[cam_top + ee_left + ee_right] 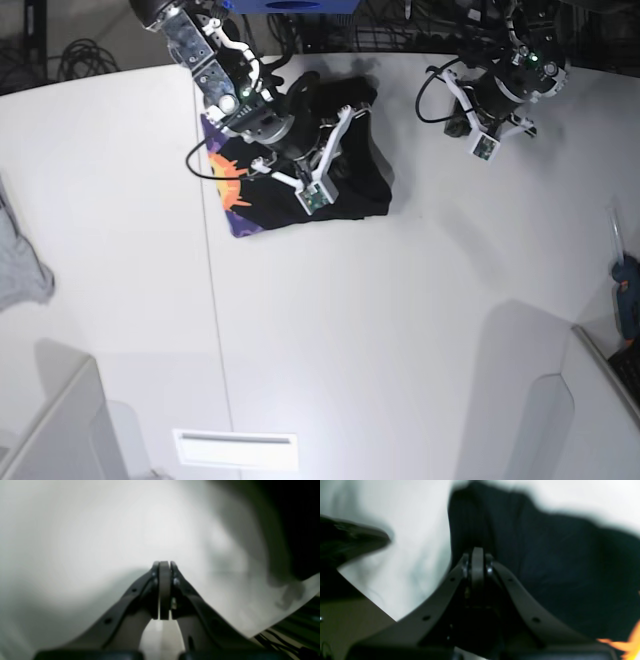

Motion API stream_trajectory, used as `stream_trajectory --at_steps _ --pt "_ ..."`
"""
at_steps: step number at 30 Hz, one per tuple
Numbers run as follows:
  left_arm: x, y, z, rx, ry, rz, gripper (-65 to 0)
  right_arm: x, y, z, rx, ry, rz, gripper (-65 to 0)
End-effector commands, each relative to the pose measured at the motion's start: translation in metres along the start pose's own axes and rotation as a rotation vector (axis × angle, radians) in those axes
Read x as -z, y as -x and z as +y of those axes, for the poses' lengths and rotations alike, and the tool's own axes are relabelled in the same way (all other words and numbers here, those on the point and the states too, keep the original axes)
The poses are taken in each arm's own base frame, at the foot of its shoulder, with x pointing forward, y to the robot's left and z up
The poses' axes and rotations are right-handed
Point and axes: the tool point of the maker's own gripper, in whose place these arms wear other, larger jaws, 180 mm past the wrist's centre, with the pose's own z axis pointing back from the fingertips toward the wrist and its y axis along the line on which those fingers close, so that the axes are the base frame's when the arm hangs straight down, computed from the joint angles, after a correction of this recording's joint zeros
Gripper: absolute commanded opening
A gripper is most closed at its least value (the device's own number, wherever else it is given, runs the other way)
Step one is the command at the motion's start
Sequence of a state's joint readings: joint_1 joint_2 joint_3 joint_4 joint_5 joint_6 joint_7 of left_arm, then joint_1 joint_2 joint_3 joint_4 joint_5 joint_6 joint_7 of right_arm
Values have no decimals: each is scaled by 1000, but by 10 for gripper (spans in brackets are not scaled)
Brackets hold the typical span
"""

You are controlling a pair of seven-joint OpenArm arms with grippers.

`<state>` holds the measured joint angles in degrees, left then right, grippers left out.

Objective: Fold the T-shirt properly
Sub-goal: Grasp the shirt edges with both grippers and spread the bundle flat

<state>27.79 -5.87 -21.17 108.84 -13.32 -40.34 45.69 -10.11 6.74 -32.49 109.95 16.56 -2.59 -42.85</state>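
At the far left edge of the base view a light grey cloth [22,262] lies partly out of frame, well apart from the work. Next comes the large black short-sleeved T-shirt [355,180], bundled into a compact shape near the far edge of the white desk [380,330], with its orange-yellow sun print on purple [232,185] showing along its left side. The right claw [477,555] hangs directly over the shirt, jaws pressed together and pinching nothing; its wrist view shows dark fabric beyond the tips and white desk to the left, so it seems placed there either to press the fold flat or simply to lift clear. Further right, the left claw [164,566] is also pressed together and empty, hovering above bare desk, well apart from the shirt, probably on its way to the shirt. Judging by the tight bundle, the folding looks close to finished, though the edges appear uneven.
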Motion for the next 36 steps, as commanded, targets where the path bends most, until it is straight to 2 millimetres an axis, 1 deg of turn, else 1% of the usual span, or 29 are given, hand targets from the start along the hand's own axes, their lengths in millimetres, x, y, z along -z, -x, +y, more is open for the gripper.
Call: stream_trajectory --at_steps 1,3,5,7,9,11,12,14,17,19,21,23,25,28,31,36 --pt "-6 -6 1 11 -10 -24 -650 -8 -18 -1 -2 -5 -64 -650" --pt "-9 -13 -3 -1 6 -55 -650 -16 -22 -10 12 19 -86 -650" --pt "-13 -19 -10 -55 52 -103 -650 -20 -22 -22 32 50 -92 -650" --pt "-17 -31 -20 -121 125 -177 -559 -23 -19 -35 52 85 -89 -650" --pt "-23 -36 -27 -169 195 -206 -433 -27 -15 -48 77 119 -91 -650" --pt "-27 -43 -33 -208 249 -233 -319 -31 -12 -61 100 154 -91 -650" --pt "-29 -47 -35 -229 270 -255 -272 -33 -12 -68 109 173 -96 -650" --pt "-32 -53 -38 -252 294 -285 -212 -37 -9 -79 127 202 -96 -650" --pt "-30 -64 -42 -253 316 -315 -201 -46 -9 -98 153 255 -127 -650" --pt "-27 -70 -50 -263 337 -329 -201 -52 -8 -109 164 287 -153 -650" --pt "-25 -73 -56 -267 354 -335 -199 -56 -7 -115 150 292 -161 -650" --pt "-23 -83 -62 -252 378 -356 -199 -61 -3 -121 132 292 -159 -650" --pt "-17 -86 -72 -247 414 -352 -201 -65 -1 -127 121 300 -158 -650" --pt "-8 -86 -83 -254 457 -336 -201 -72 3 -140 131 333 -157 -650" --pt "9 -79 -84 -331 455 -287 -201 -78 4 -149 141 362 -159 -650" --pt "32 -78 -97 -382 492 -228 -201 -84 10 -157 154 388 -154 -650"
